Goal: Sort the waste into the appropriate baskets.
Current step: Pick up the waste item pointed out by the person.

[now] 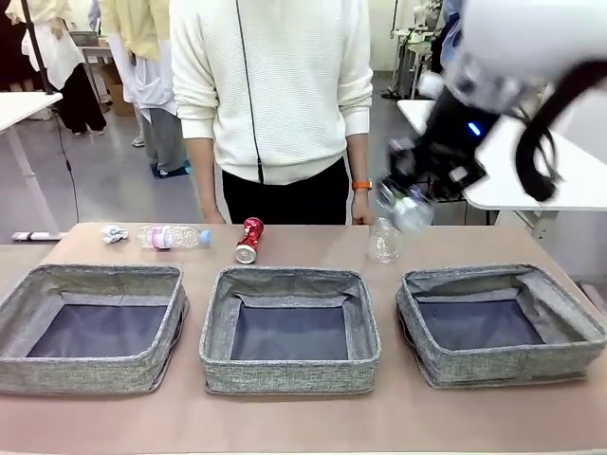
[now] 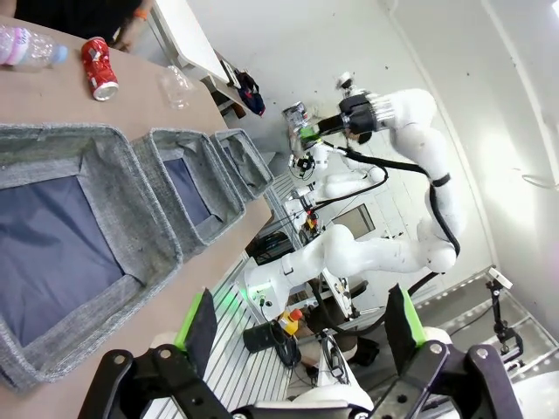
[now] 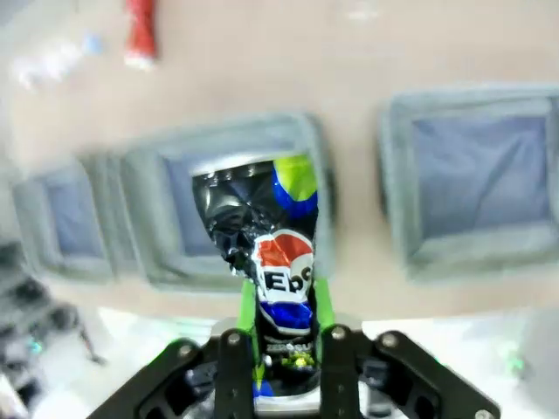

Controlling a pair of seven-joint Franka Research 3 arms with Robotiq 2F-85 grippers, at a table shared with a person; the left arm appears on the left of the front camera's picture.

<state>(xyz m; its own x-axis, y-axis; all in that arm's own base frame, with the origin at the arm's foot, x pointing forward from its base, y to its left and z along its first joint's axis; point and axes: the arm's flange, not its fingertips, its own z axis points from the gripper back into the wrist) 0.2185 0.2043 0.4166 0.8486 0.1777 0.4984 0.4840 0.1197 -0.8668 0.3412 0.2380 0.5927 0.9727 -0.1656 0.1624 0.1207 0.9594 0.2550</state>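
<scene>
At lower centre, the right gripper (image 3: pixel 285 295) had its jaws closed on the crushed Pepsi can (image 3: pixel 281 257), overlapping a grey basket (image 3: pixel 218 131) at mid-frame. At the bottom edge, the left gripper (image 2: pixel 303 316) stood wide open, empty.

Three baskets (image 1: pixel 289 374) stand open-topped; at twelve o'clock bottle (image 1: pixel 174 236), red can (image 1: pixel 249 239), plastic container (image 1: pixel 383 242) and the person (image 1: pixel 275 95) crowd the table (image 1: pixel 303 422) edge.

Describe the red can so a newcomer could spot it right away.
Find the table's far edge, before the person in white. There, behind the middle basket, lies the red can. Its neighbours, a bottle and a container, are both clear.
</scene>
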